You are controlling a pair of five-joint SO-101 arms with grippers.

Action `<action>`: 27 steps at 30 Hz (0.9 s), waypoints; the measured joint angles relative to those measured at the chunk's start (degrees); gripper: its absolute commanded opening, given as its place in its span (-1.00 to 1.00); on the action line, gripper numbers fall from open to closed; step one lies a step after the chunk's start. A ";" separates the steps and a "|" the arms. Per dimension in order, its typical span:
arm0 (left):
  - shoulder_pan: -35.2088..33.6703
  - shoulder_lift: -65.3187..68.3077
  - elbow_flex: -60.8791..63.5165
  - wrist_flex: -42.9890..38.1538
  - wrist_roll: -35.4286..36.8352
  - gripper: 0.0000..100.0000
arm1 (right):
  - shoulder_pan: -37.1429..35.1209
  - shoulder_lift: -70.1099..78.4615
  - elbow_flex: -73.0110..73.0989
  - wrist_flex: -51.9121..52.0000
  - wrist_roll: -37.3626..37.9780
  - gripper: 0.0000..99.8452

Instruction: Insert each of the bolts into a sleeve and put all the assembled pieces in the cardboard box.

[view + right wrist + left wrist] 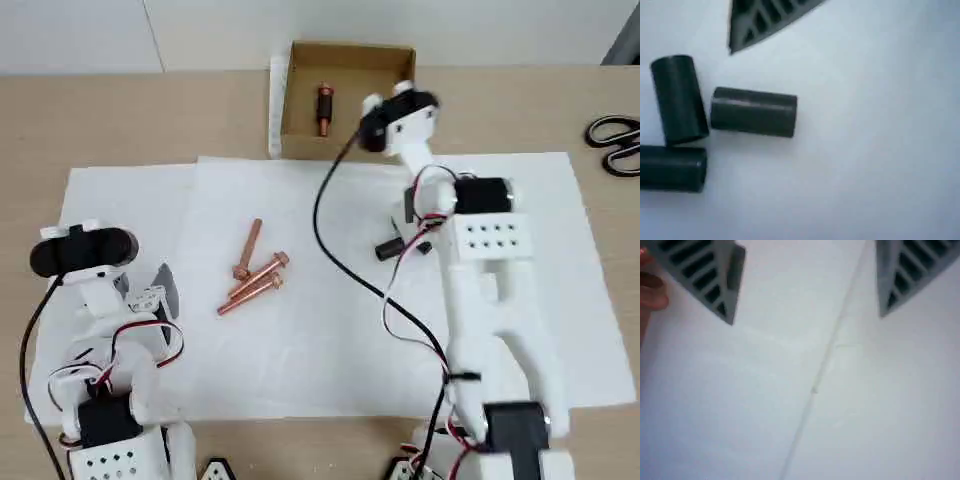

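Note:
Three copper bolts (256, 272) lie loose on the white paper (330, 360) left of centre. My left gripper (158, 289) (806, 317) hovers open over bare paper just left of them, and one bolt's copper end (649, 290) shows beside its finger. Three black sleeves (753, 111) lie close together on the paper; in the high view the sleeves (395, 248) sit under my right gripper (408, 222). One grey finger (765, 20) hangs above them, holding nothing. The cardboard box (385, 62) at the back holds one assembled bolt and sleeve (325, 108).
Black-handled scissors (615, 143) lie on the bare table at the far right. The right arm's black cable (335, 240) loops over the paper between the bolts and the sleeves. A seam (815, 385) runs between two paper sheets.

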 measured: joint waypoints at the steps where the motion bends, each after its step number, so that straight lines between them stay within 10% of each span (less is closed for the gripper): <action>1: 0.00 0.00 0.00 0.00 0.00 -0.64 | -0.18 1.67 0.00 -0.53 0.88 -0.69; 27: 0.00 0.00 0.26 0.00 0.00 -0.64 | 4.13 26.90 -4.04 -9.67 5.89 -0.69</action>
